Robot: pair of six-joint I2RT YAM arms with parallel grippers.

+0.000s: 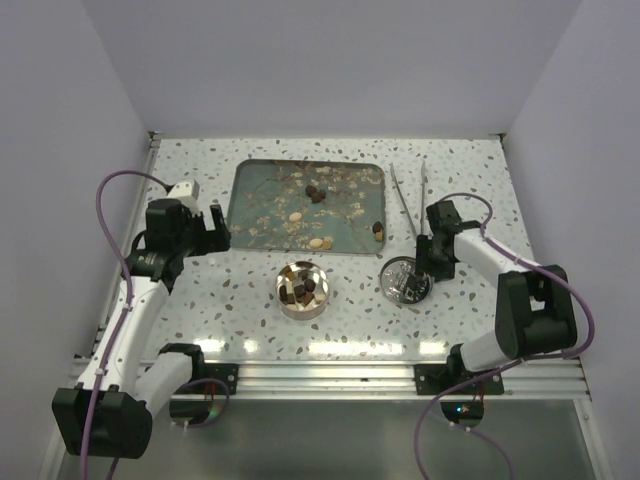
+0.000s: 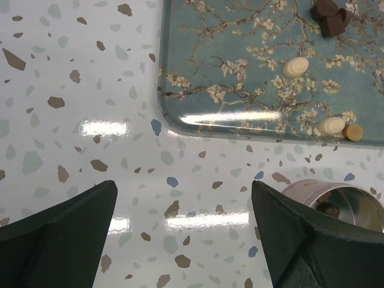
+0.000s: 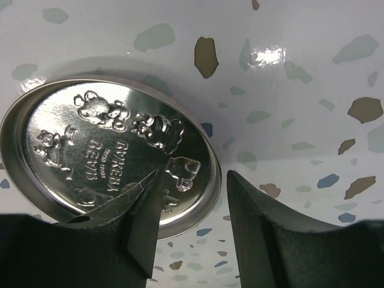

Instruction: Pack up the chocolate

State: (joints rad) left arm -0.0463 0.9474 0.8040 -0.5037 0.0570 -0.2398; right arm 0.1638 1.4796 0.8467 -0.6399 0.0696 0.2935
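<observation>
Several chocolate pieces lie on the floral tray (image 1: 260, 200): dark ones (image 1: 316, 192), cream ones (image 1: 295, 216) and one at its right edge (image 1: 378, 231). More pieces fill the round tin (image 1: 302, 288) in front of the tray. The left wrist view shows dark pieces (image 2: 330, 17), two cream pieces (image 2: 296, 66), a tan piece (image 2: 353, 132) and the tin (image 2: 336, 201). My left gripper (image 1: 215, 228) (image 2: 183, 204) is open and empty over bare table left of the tray. My right gripper (image 1: 432, 262) (image 3: 192, 198) is closing, its jaws straddling the rim of the embossed silver lid (image 3: 90, 144) (image 1: 405, 280).
Metal tongs (image 1: 410, 200) lie right of the tray, behind the right gripper. The speckled tabletop is walled at the back and both sides. The lid lies upside down on the table, right of the tin.
</observation>
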